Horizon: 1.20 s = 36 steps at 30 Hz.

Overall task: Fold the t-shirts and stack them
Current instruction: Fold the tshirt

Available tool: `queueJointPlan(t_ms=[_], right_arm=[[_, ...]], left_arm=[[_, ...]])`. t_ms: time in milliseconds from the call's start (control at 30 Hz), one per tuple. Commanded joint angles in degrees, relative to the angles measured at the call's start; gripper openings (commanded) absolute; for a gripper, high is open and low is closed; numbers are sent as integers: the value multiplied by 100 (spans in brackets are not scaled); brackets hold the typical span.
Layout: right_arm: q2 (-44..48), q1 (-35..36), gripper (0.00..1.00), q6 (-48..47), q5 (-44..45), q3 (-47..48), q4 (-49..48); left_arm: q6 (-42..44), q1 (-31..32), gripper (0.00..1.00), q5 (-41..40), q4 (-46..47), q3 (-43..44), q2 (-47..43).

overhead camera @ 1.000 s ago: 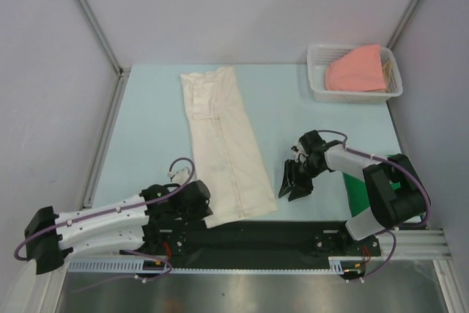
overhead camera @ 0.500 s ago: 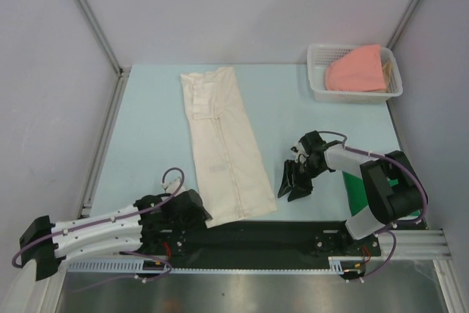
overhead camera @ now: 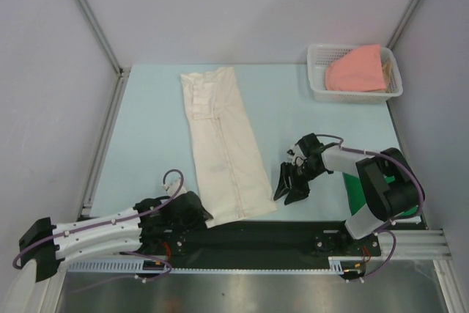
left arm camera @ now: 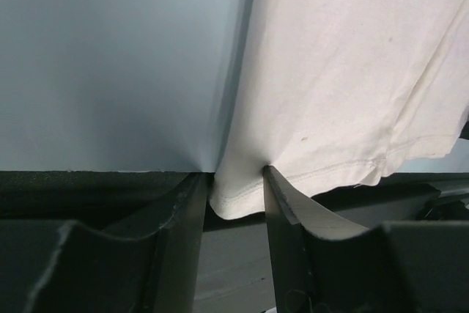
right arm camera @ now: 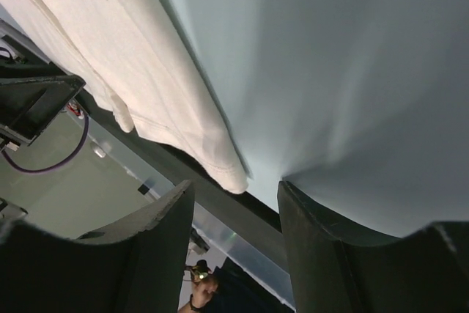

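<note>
Across the pale blue worktop (overhead camera: 146, 130), seen from above, the cream-white t-shirt (overhead camera: 226, 144) lies folded into a long narrow strip that runs from the far side to the near edge. At the far right corner a white lattice basket (overhead camera: 316, 82) holds the salmon-pink t-shirt (overhead camera: 357, 70), heaped above its rim. The left end effector (overhead camera: 204, 215) sits at the strip's near left corner. The right end effector (overhead camera: 292, 185) rests just beside the strip's right edge, apart from it.

From the left wrist, the fingers (left arm camera: 187, 210) stand apart with the shirt's hem corner lying between them, not clamped.

From the right wrist, that end effector's fingers are spread over bare worktop, gripping nothing, with the shirt's near corner ahead of the gap.
</note>
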State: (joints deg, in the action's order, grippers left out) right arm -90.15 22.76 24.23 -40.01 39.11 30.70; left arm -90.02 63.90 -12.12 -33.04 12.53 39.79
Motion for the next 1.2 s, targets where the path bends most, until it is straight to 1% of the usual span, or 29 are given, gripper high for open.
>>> queueJointPlan(t_ms=[0,167,233,300,367,533,600,667,767,800,833,900,933,967,1000,1033,1100,1133,1167], right_arm=[[-135,79,56,38,151,-88,-371],[-187,167,53,117,195,-105,-529],[-152,237,49,135,292,-132,-687],[-239,255,46,205,170,-185,-880],[-292,342,43,266,151,-194,-969],[-389,474,40,442,257,-299,-1206],[-407,518,32,495,239,-351,-1268],[-355,519,24,513,291,-378,-1224],[-126,527,0,521,205,-300,-1102],[-65,519,0,530,74,-221,-971],[23,519,0,574,-23,76,-882],[278,562,0,583,98,490,-506],[270,571,0,522,177,770,-338],[52,563,0,443,256,1278,-119],[-80,545,0,381,300,1579,266],[-195,519,0,329,370,1817,383],[-564,449,0,241,380,2432,437],[-739,370,0,214,397,2652,463],[-898,326,0,205,371,2915,446]], left_arm=[[-77,35,41,-273,192,-32,-85],[-130,35,37,-361,166,-111,-269],[-139,26,33,-387,114,-102,-314],[-139,35,28,-405,78,-85,-402],[-139,26,26,-449,61,-67,-428],[-139,35,18,-397,166,-84,-385],[-104,26,17,-370,271,-85,-297],[-69,35,13,-361,307,-41,-235],[159,35,0,-414,289,213,-147],[256,35,0,-492,228,362,-121],[318,35,1,-580,-34,755,-68],[414,0,0,-756,-325,1214,107],[719,-244,0,-696,-405,1590,186],[879,-438,0,-600,-501,1751,387],[1029,-657,0,-477,-563,1883,485],[1430,-1155,0,-232,-546,2102,590],[1889,-1694,0,-19,-406,2244,863],[2318,-2323,0,173,-344,2358,968],[2540,-2669,0,314,-222,2376,1056]])
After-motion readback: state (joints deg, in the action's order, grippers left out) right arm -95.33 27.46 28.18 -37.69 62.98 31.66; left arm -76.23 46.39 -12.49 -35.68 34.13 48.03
